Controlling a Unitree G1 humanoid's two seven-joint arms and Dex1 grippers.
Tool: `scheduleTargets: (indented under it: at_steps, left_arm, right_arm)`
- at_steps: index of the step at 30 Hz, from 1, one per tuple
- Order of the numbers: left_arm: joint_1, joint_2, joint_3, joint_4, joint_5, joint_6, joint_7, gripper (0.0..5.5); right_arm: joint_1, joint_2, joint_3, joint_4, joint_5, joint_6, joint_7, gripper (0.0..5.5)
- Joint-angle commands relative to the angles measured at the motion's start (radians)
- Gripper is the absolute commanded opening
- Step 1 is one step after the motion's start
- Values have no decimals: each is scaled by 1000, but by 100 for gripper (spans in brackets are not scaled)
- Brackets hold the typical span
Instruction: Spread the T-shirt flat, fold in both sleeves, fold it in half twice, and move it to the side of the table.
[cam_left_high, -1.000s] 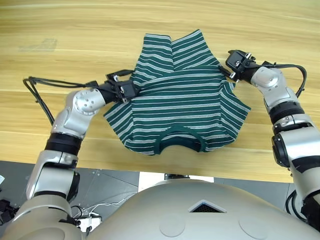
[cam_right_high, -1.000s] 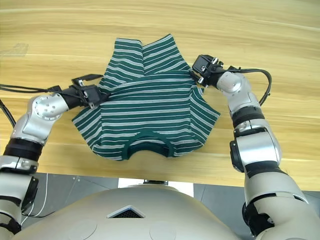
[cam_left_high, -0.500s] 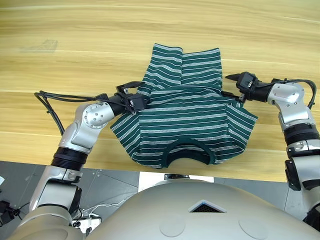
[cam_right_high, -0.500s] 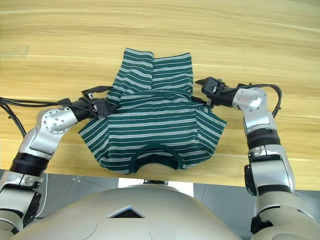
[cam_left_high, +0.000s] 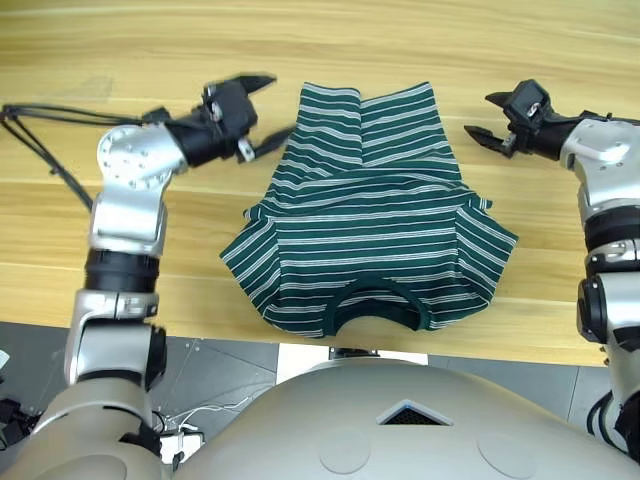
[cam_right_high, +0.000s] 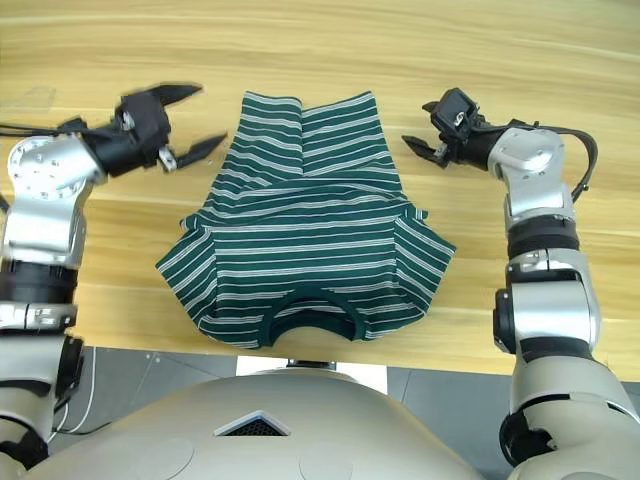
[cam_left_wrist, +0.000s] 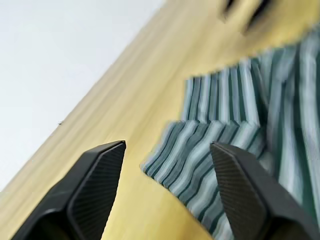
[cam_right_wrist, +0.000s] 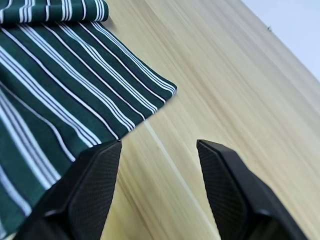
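Observation:
A dark green T-shirt (cam_left_high: 368, 215) with white stripes lies on the wooden table (cam_left_high: 130, 40), its collar toward the near edge and its far part folded over in two overlapping flaps. My left gripper (cam_left_high: 268, 108) hovers open just off the shirt's far left corner, holding nothing. My right gripper (cam_left_high: 488, 116) stands open beside the far right corner, also holding nothing. The left wrist view has the striped corner (cam_left_wrist: 210, 150) between its open fingers (cam_left_wrist: 95, 187). In the right wrist view, bare wood lies between the open fingers (cam_right_wrist: 90, 190), with the shirt's edge (cam_right_wrist: 100, 70) close by.
Pale wood stretches far beyond the shirt and to both sides (cam_right_high: 560, 40). The table's near edge (cam_left_high: 200, 335) runs just below the collar, with dark floor and cables (cam_left_high: 190, 425) beyond it.
Both grippers let go of the shirt's sides, opened and rose toward the far corners. The shirt now lies still, and its sides have spread a little.

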Motion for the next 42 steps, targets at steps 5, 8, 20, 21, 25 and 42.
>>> scheduleTargets:
  at_steps: [5, 8, 20, 21, 25, 42]
  left_arm:
    - [-333, -146, -212, 610, 394, -113, 348, 313]
    - [-366, -180, -268, 733, 469, -168, 387, 313]
    - [-298, -185, -298, 866, 522, -268, 439, 313]
    - [-294, -175, -298, 874, 526, -271, 446, 313]
    - [-286, -123, -295, 903, 536, -272, 475, 313]
    - [-438, -278, -265, 991, 521, -177, 641, 313]
  right_arm:
    - [-210, 198, 100, 262, -166, -10, -232, 278]
    - [-231, 235, 123, 324, -208, -8, -292, 278]
    - [-164, 227, 168, 396, -289, 5, -409, 278]
    - [-159, 219, 164, 396, -285, 2, -411, 278]
    - [-146, 189, 143, 393, -272, -6, -413, 278]
    - [-218, 282, 126, 423, -304, 61, -538, 278]
